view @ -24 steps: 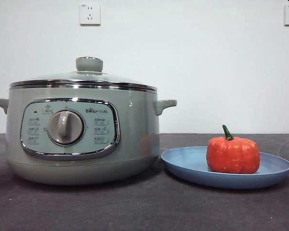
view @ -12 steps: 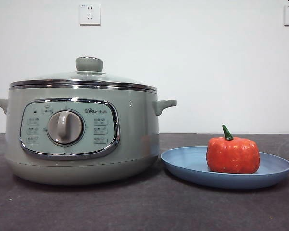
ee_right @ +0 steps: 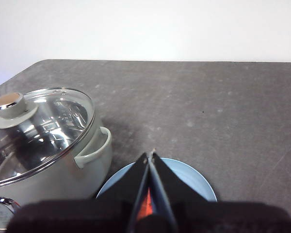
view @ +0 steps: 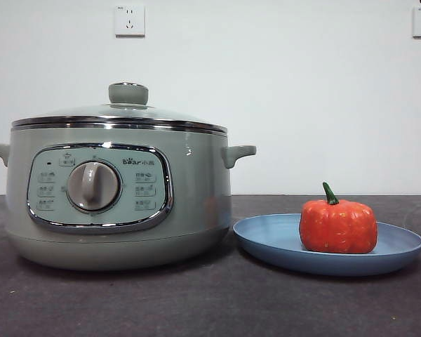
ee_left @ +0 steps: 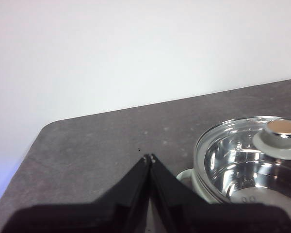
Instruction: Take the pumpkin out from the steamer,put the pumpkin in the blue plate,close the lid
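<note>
The orange-red pumpkin (view: 338, 226) with its green stem sits on the blue plate (view: 266, 242) at the right of the table. The sage-green steamer (view: 196, 203) stands to the plate's left, and the glass lid (view: 119, 116) rests shut on it, knob up. My left gripper (ee_left: 150, 158) hangs shut and empty, high beside the steamer (ee_left: 208, 194) and its lid (ee_left: 242, 155). My right gripper (ee_right: 150, 154) is shut and empty above the plate (ee_right: 184, 174); a sliver of the pumpkin (ee_right: 145, 208) shows between its jaws. The steamer (ee_right: 82, 170) and lid (ee_right: 39, 131) lie beside it.
The dark grey table (view: 210, 302) runs to a white wall with two power sockets (view: 130, 21). Neither arm shows in the front view.
The steamer, plate and pumpkin sit a few pixels further left in the picture; my left gripper has moved up and sideways and turned.
</note>
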